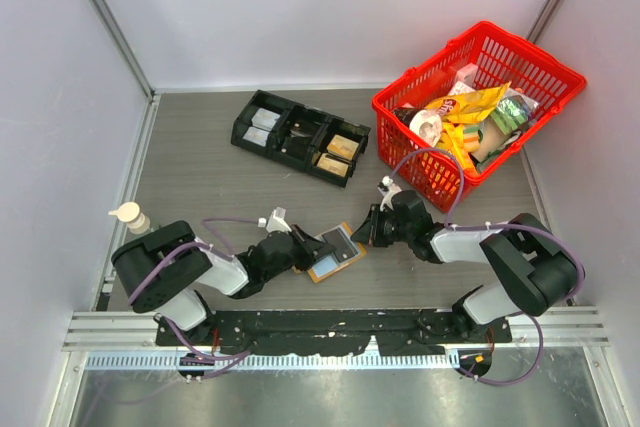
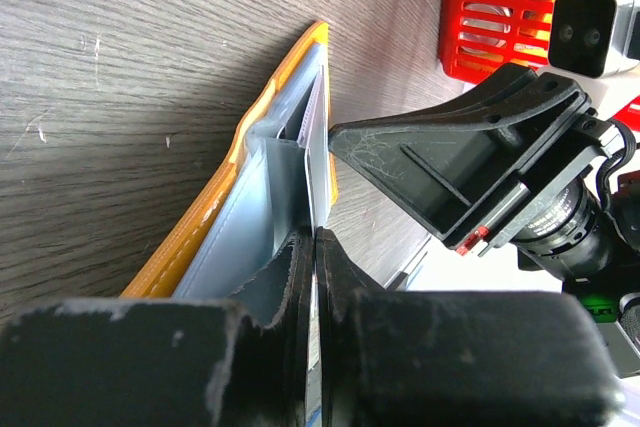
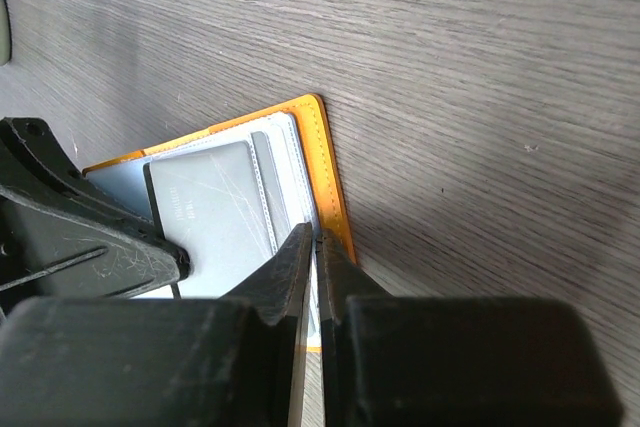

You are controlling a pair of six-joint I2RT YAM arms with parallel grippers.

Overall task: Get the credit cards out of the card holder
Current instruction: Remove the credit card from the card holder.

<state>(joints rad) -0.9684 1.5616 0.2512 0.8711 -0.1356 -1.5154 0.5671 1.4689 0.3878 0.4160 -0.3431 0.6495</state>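
Lying open on a grey, wood-grained counter point(image 1: 200, 187), the card holder point(image 1: 335, 255) sits near the front edge, between the two arms and well apart from everything else on the surface. Its tan-orange cover faces down and its pale blue-grey inner panels face up.

The left hand point(image 2: 315, 242) reaches in from the left, its fingers pinched together on a thin pale card point(image 2: 318, 147). The card is seen edge-on in the left wrist view, where it stands up out of the holder's pocket. The right hand point(image 3: 317, 242) comes from the opposite side. Its fingers are pressed closed on the holder's near edge, where the orange border meets the pale lining.

Plain white walls point(image 1: 330, 7) box in the counter on three sides, with metal strips running up the back corners. A ribbed aluminium rail point(image 1: 100, 325) crosses the front, and the arm bases are bolted to it.

Further back, a black compartment tray point(image 1: 313, 112) lies at a slant. To its right, a red wire-style basket point(image 1: 432, 62) full of packets sits against the right wall. A small cream pump bottle point(image 1: 130, 215) stands at the counter's left edge, just beside the left arm.
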